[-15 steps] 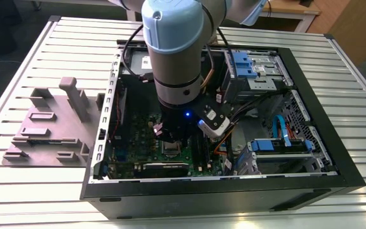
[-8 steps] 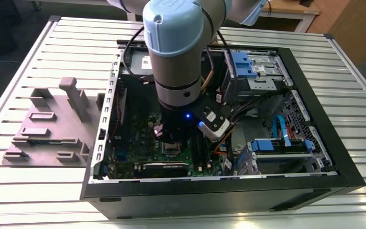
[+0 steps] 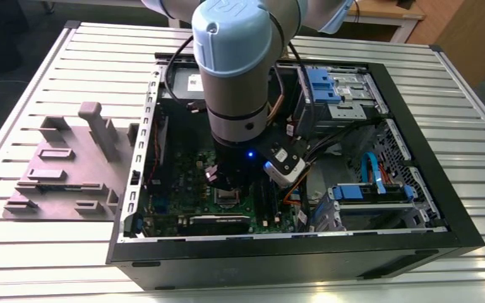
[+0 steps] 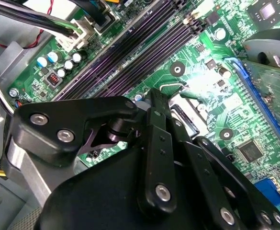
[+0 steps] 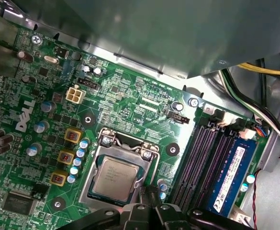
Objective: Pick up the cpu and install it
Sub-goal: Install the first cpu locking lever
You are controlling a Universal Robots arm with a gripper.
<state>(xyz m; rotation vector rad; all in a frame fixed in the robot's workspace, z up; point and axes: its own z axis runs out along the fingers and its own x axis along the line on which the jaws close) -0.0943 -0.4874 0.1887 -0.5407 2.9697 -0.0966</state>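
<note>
1. Ribbed metal tabletop (image 3: 48,69) carries an open black computer case (image 3: 428,189) with a green motherboard (image 5: 130,103) inside.
2. On that motherboard, the small square silvery cpu (image 5: 116,178) lies flat in the metal-framed socket (image 5: 94,199).
3. Just above the socket hangs the black gripper (image 3: 225,189); its fingers are shut.

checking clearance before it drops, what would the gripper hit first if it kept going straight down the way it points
Most likely the cpu, a flat square chip with a silvery metal top lying in the metal-framed socket on the green motherboard. The gripper sits just at its edge, so depth is uncertain.
</note>
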